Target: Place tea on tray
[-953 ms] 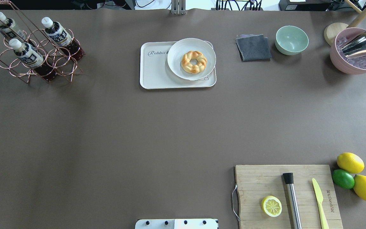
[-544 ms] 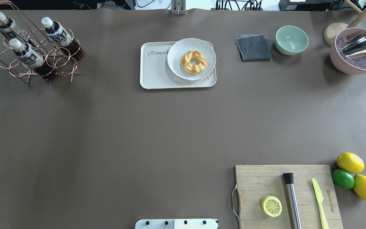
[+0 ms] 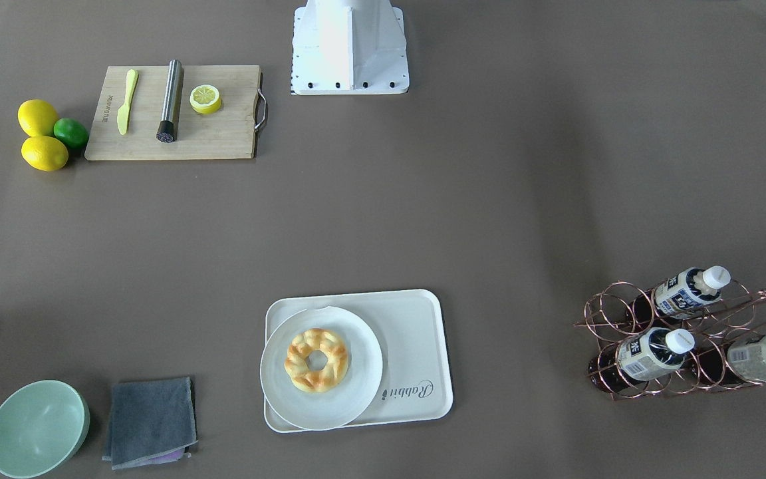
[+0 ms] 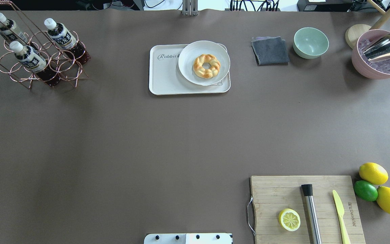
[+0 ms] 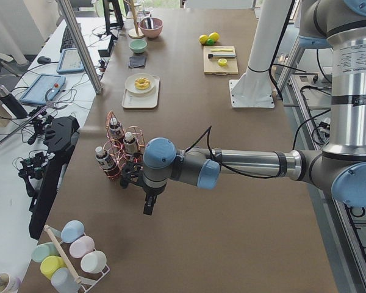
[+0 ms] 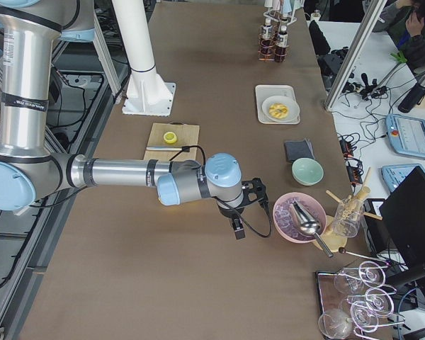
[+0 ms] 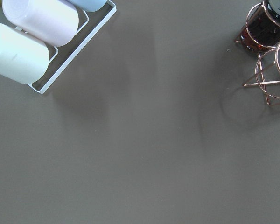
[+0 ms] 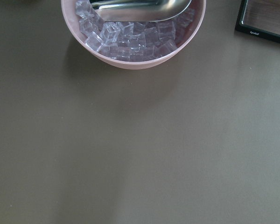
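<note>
Two tea bottles with navy-and-white labels (image 4: 60,34) (image 4: 29,57) lean in a copper wire rack (image 4: 64,62) at the table's far left. A third bottle, with a grey-green label (image 4: 7,27), leans behind them. The tea also shows in the front view (image 3: 686,290). The cream tray (image 4: 166,76) marked "Rabbit" lies far centre, bare on its left half. My left gripper (image 5: 148,206) hangs over the table just beside the rack. My right gripper (image 6: 236,227) hangs beside the pink ice bowl (image 6: 297,216). I cannot tell whether either is open or shut.
A white plate (image 4: 188,73) with a braided bread ring (image 4: 207,65) covers the tray's right half. A grey cloth (image 4: 270,51) and a green bowl (image 4: 310,42) lie to its right. A cutting board (image 4: 276,189) with lemon half, muddler and knife is near right. Pastel cups (image 7: 32,32) stand left of the rack.
</note>
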`<move>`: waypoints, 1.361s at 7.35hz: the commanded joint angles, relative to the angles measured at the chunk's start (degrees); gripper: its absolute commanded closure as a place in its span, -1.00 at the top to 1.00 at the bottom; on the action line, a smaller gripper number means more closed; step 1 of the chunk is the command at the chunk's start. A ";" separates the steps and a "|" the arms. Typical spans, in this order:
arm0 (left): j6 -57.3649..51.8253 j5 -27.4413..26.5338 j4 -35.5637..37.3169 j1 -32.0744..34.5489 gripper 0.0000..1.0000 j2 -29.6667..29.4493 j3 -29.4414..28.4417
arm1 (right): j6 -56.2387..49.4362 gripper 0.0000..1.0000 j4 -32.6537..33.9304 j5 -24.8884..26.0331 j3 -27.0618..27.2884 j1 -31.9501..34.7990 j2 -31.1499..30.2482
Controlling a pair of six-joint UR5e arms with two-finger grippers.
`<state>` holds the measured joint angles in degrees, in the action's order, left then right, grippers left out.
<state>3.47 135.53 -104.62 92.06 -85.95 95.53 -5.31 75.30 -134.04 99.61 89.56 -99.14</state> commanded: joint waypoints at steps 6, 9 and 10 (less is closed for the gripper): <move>10.37 2.02 -20.62 -3.36 0.96 -2.90 0.97 | 12.33 0.97 -7.70 2.72 0.86 -7.52 5.61; 37.34 -10.58 -41.84 -13.35 0.98 -2.31 0.97 | 26.41 1.00 -7.80 5.08 6.27 -16.13 7.81; 40.19 -13.51 -44.68 -15.40 0.98 -2.64 0.97 | 32.14 1.00 -7.80 7.45 8.48 -20.61 10.26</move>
<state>34.86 128.76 -141.35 81.80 -88.78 96.41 16.29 67.51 -129.97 104.17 76.08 -92.25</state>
